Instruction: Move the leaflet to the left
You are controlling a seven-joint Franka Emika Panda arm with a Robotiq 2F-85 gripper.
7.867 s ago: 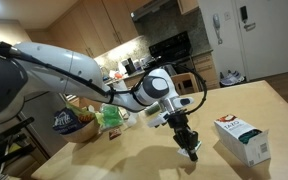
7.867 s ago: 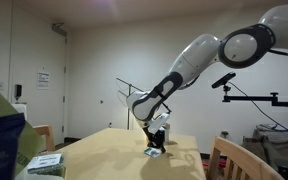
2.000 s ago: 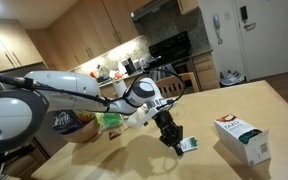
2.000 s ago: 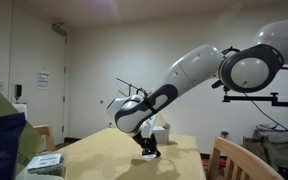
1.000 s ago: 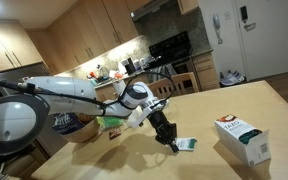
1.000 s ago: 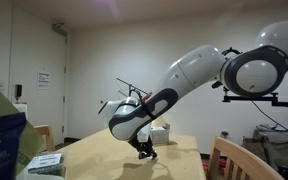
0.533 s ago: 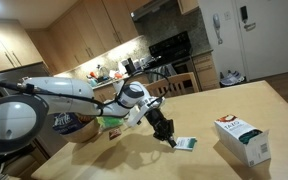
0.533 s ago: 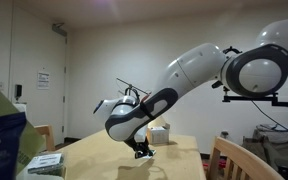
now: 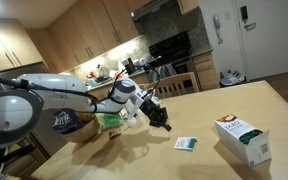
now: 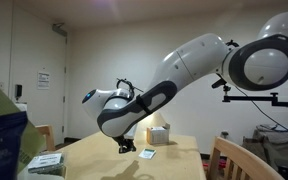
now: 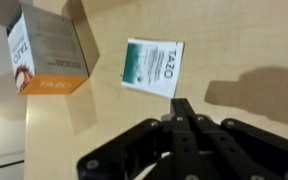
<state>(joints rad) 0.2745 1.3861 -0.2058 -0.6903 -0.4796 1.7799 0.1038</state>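
The leaflet, a small flat white card with green print, lies alone on the wooden table. It also shows as a small card in an exterior view and as a pale speck beyond the arm. My gripper is shut with nothing between its fingers. It hangs above the table, apart from the leaflet, up and to the left of it in an exterior view.
A white-and-green carton box with an orange end stands on the table past the leaflet. Snack bags lie at the table's near end. A blue bag fills the near corner of an exterior view.
The gripper has lifted off the leaflet and drawn back up and away from it, staying shut. The leaflet now lies free on the table.
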